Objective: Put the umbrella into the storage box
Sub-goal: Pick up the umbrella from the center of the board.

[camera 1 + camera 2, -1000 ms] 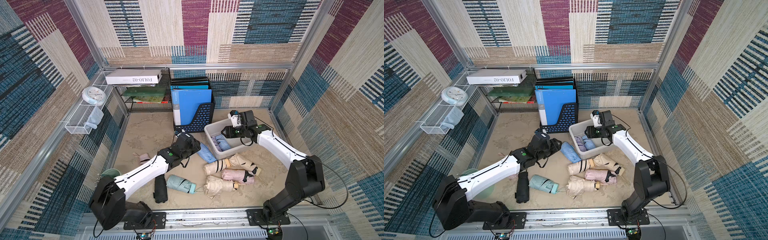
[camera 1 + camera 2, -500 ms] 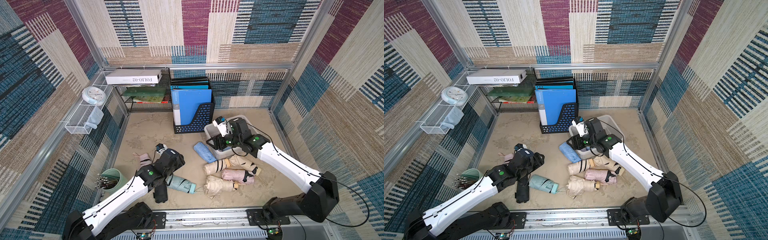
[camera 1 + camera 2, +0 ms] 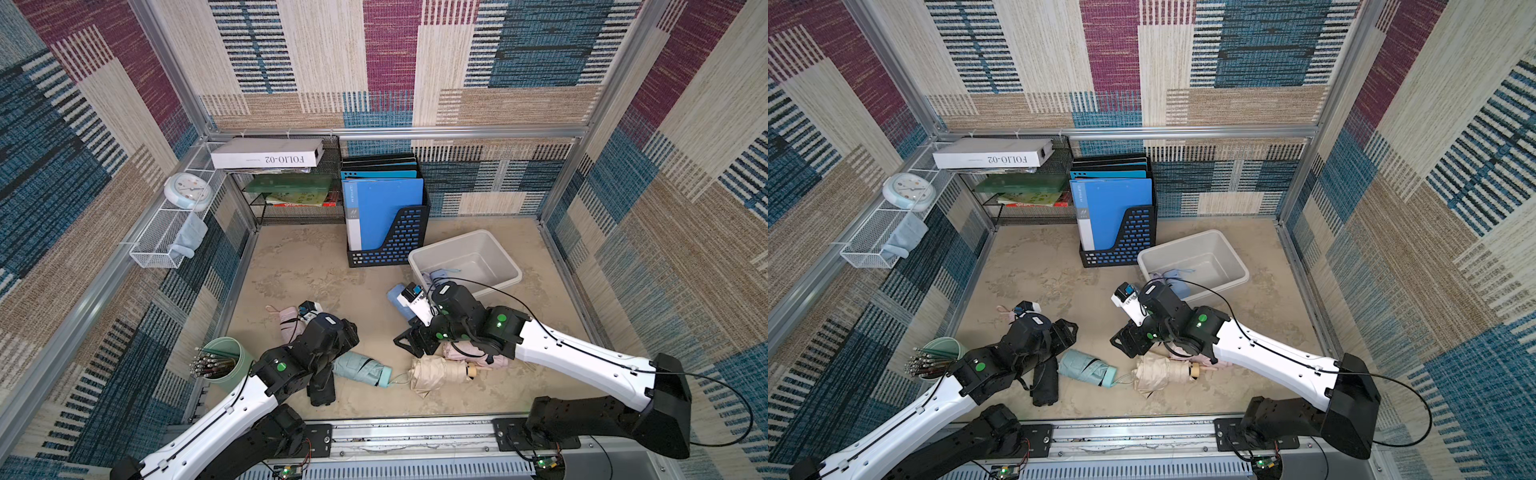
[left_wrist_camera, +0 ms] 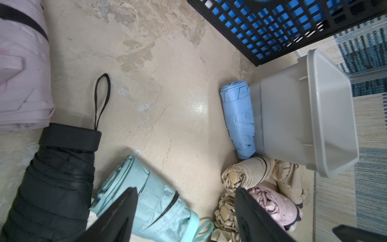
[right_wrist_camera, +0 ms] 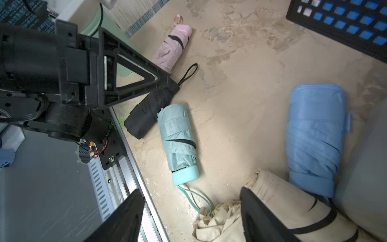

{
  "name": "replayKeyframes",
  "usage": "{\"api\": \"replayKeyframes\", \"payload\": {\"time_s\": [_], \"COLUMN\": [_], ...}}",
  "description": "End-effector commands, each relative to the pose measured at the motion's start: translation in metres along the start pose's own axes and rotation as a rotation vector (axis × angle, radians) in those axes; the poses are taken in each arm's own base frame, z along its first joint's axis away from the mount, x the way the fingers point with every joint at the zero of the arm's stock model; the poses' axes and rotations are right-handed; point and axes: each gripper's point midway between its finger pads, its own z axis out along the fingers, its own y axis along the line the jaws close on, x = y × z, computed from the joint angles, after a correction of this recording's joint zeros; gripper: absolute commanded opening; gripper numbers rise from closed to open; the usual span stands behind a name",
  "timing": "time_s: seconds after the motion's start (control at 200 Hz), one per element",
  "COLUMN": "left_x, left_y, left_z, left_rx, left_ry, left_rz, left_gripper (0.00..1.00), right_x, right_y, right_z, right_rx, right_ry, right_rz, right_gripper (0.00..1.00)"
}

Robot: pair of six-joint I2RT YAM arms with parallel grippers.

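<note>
The storage box (image 3: 505, 255) (image 3: 1235, 259), a light grey tub, stands at the back right with a bluish umbrella (image 3: 440, 276) lying in its near end. Loose folded umbrellas lie on the floor: blue (image 4: 238, 119) against the box's side, mint (image 3: 359, 368), black (image 3: 322, 384), pink (image 3: 286, 324) and beige (image 3: 436, 372). My left gripper (image 4: 186, 191) hangs open and empty above the mint umbrella (image 4: 155, 197). Over the beige umbrella (image 5: 278, 201), my right gripper (image 5: 191, 191) is also open with nothing between its fingers.
A black file holder (image 3: 390, 237) with blue folders stands just left of the box. Along the back and left are a wire shelf (image 3: 291, 212) of books, a white mesh basket (image 3: 166, 237) and a clock (image 3: 187, 195). A green pen cup (image 3: 226, 365) stands front left.
Both arms drew back toward the front. The right gripper left the box for the beige umbrellas; the left moved from the blue umbrella to the mint one. Both jaws opened wider.
</note>
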Motion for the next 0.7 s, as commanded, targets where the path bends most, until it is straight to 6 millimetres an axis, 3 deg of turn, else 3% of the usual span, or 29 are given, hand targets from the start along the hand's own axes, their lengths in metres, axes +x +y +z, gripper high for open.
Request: {"api": "replayKeyframes", "payload": {"time_s": [0.0,0.185,0.451,0.696], "left_x": [0.017,0.032,0.047,0.017], "left_y": [0.007,0.007,0.017,0.030], "left_z": [0.002,0.009,0.021,0.003], "left_rx": [-0.029,-0.046,-0.107,-0.142], "left_ry": [0.086,0.172,0.231,0.088], "left_rz": [-0.039,-0.066,-0.138,-0.164], "left_gripper": [0.78,0.79,0.81,0.82], "right_x": [0.007,0.016,0.029,0.058], "right_y": [-0.004,-0.004,0.006,0.033], "right_z": [0.002,0.011,0.028,0.063], "right_rx": [0.035,0.027,-0.003,-0.080], "right_ry": [0.029,0.070,0.091,0.054], "right_rz": [0.037,0.057,-0.044,-0.395], "right_gripper": [0.76,0.77,0.78,0.79]}}
